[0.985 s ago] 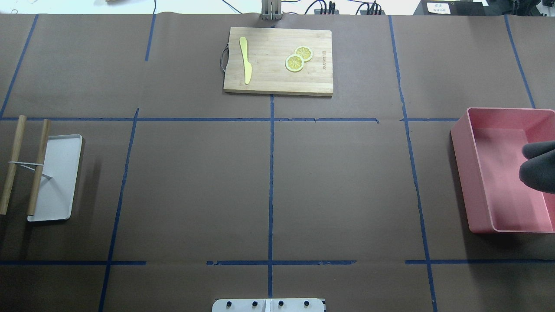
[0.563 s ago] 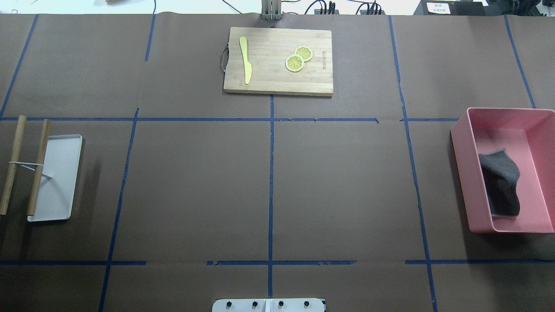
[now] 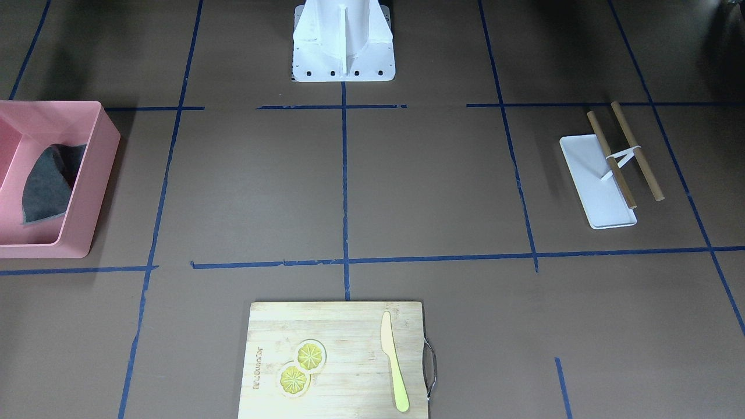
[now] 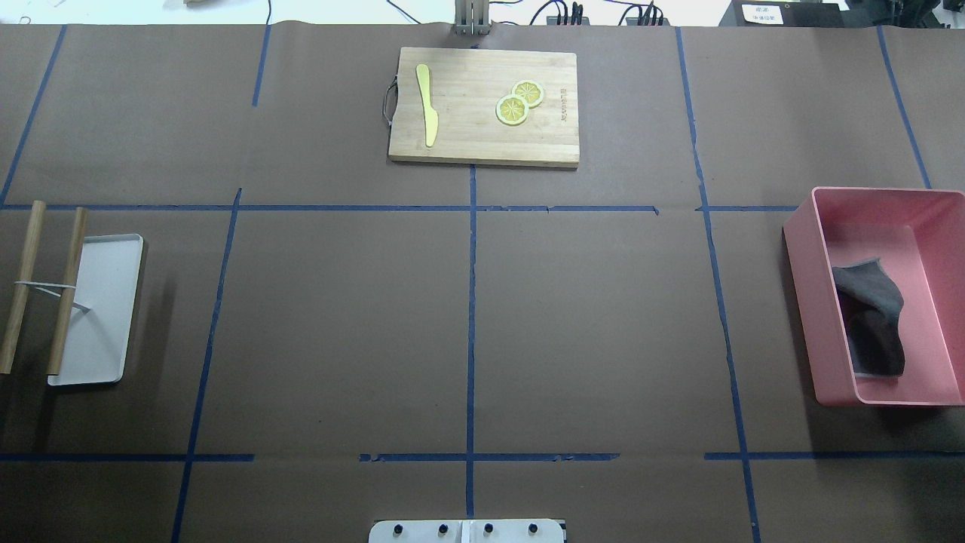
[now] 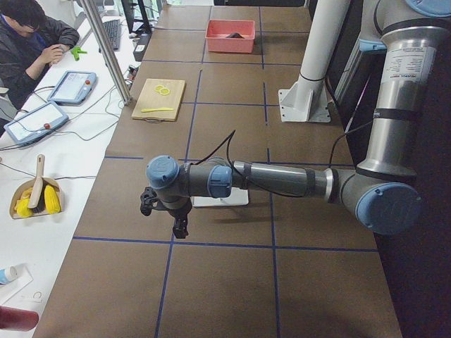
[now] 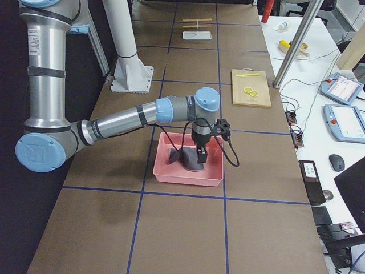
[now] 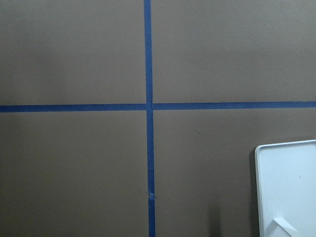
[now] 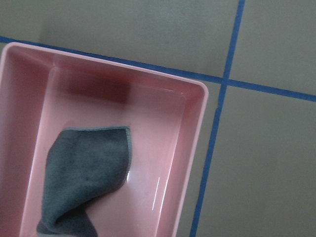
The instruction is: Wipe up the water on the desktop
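Cloth (image 4: 874,320) lies in the pink bin (image 4: 810,271); right gripper (image 6: 201,164) hangs near it, left gripper (image 5: 179,232) well apart; pincer states cannot be told.

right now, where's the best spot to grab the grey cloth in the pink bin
Probably pinch the grey cloth at its raised fold, coming straight down: the walls of the pink bin block sideways approaches, and the rest lies flat.

- One brown worktop (image 4: 339,324)
- One bamboo cutting board (image 4: 482,143)
- Two lemon slices (image 4: 513,110)
- One yellow knife (image 4: 427,105)
- One pink bin (image 4: 799,249)
- One grey cloth (image 4: 874,317)
- One white tray (image 4: 105,302)
- Two wooden rods (image 4: 66,294)
- Two robot arms (image 5: 275,179)
- One white pedestal (image 3: 343,41)
- One person (image 5: 28,42)
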